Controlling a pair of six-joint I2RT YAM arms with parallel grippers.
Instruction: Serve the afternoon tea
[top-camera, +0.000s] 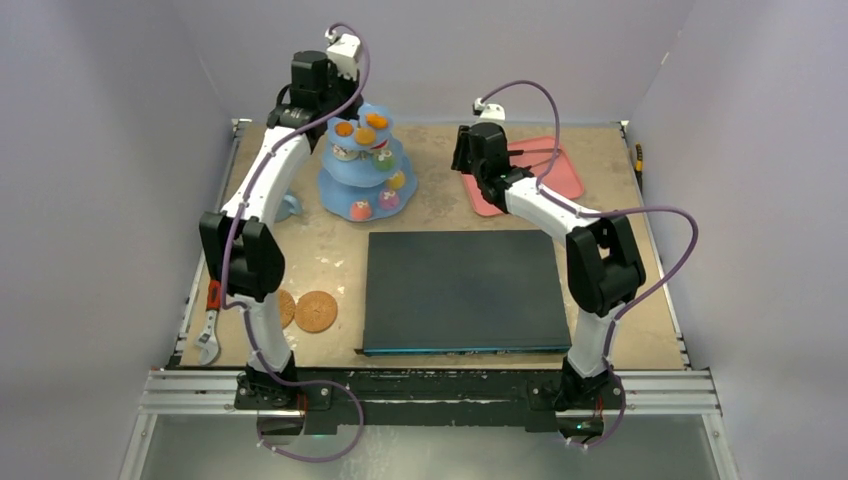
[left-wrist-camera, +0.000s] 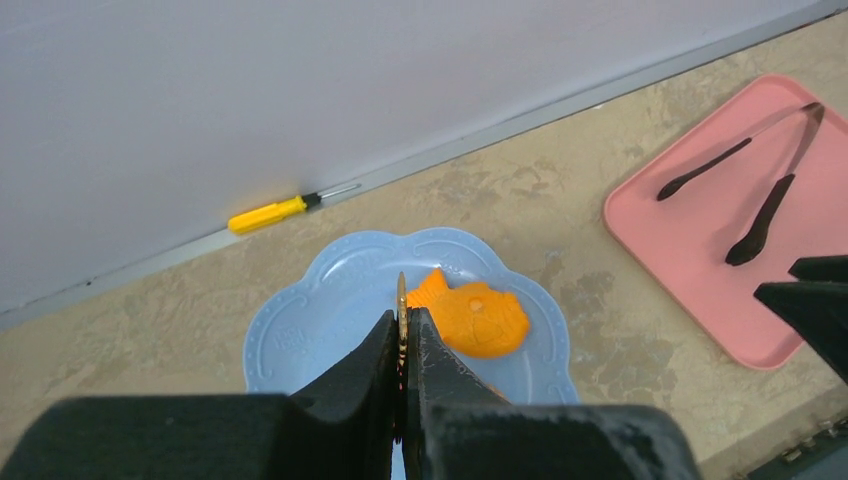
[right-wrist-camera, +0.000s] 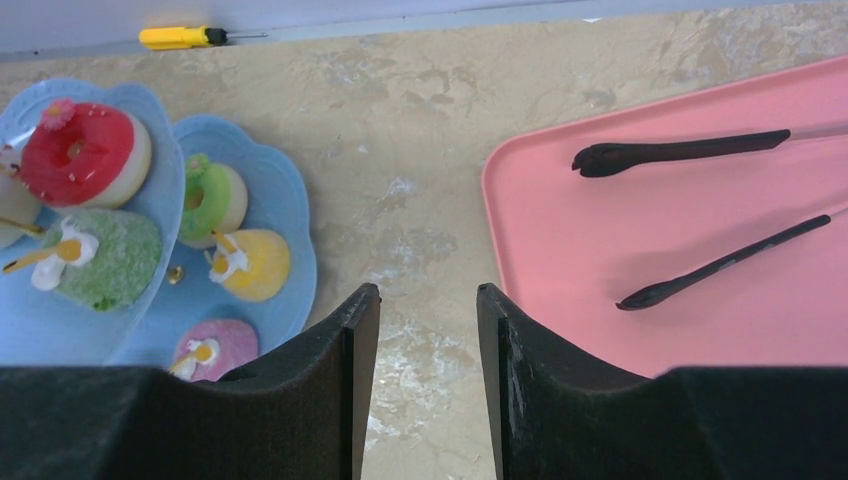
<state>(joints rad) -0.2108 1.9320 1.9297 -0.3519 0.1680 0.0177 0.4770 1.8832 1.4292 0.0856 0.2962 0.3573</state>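
Observation:
The light-blue three-tier stand stands at the back left of the table. My left gripper is above its top tier, shut on the thin gold handle that rises from the middle. An orange fish-shaped cake lies on that tier beside the fingers. Red, green, yellow and pink cakes sit on the lower tiers. My right gripper hangs open and empty over bare table between the stand and the tray. The light-blue mug shows partly behind the left arm.
A pink tray with black tongs lies at the back right. A dark flat slab fills the table's middle. Two round brown discs and a wrench lie front left. A yellow screwdriver rests along the back wall.

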